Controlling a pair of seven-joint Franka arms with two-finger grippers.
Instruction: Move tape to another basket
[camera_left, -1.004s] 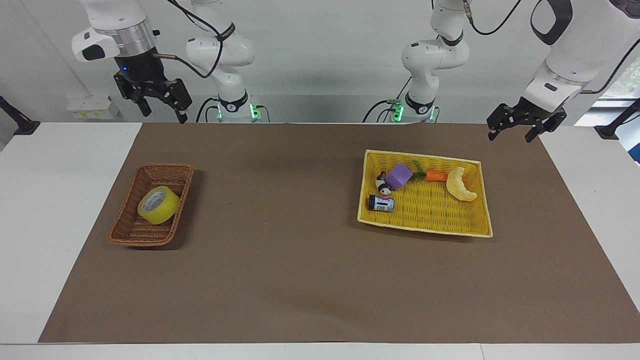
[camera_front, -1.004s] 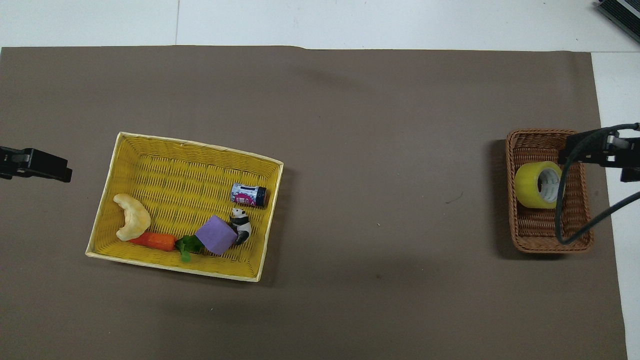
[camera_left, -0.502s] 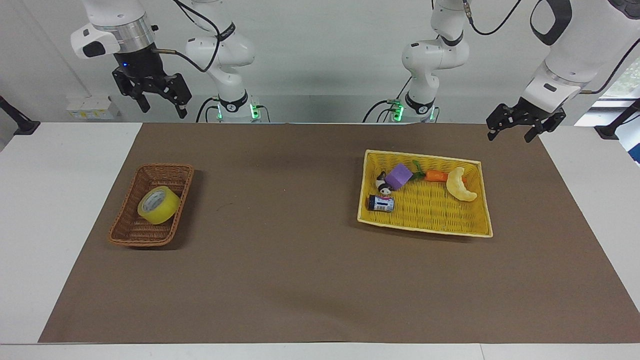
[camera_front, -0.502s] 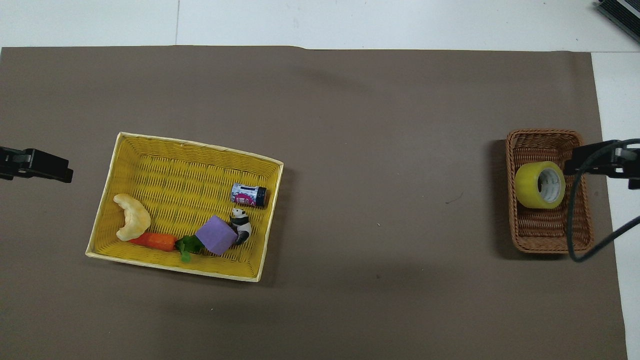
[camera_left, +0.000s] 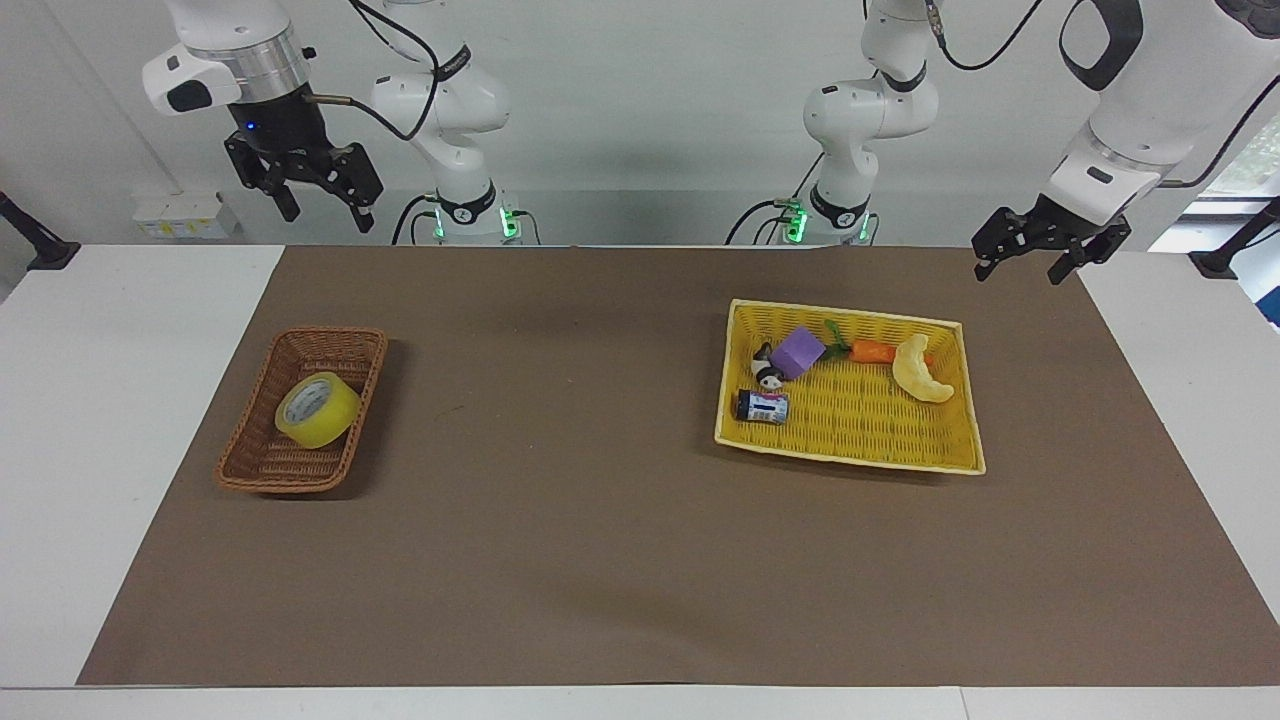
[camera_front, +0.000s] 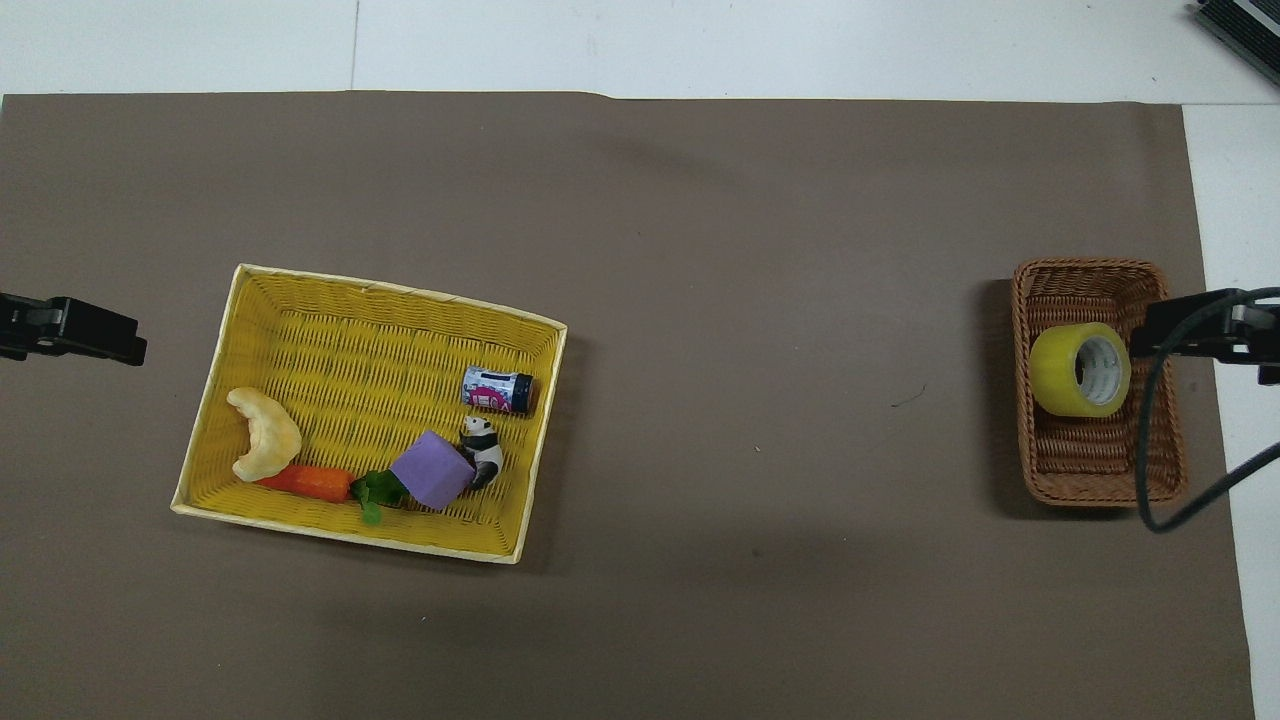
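Observation:
The yellow tape (camera_left: 318, 410) (camera_front: 1081, 369) lies on its side in the small brown wicker basket (camera_left: 262, 468) (camera_front: 1088, 480) at the right arm's end of the table. My right gripper (camera_left: 328, 218) (camera_front: 1190, 325) hangs high in the air, well above the basket and the tape, open and holding nothing. My left gripper (camera_left: 1020, 273) (camera_front: 100, 335) waits open and empty above the mat's edge at the left arm's end, beside the yellow basket (camera_left: 850, 456) (camera_front: 350, 535).
The yellow basket holds a pale crescent toy (camera_left: 921, 369), a carrot (camera_left: 872, 351), a purple block (camera_left: 798, 351), a panda figure (camera_left: 767, 374) and a small can (camera_left: 763, 406). A brown mat (camera_left: 560, 520) covers the table between the two baskets.
My right gripper has shifted slightly sideways, and its cable no longer crosses the tape. The left gripper and all objects are unchanged.

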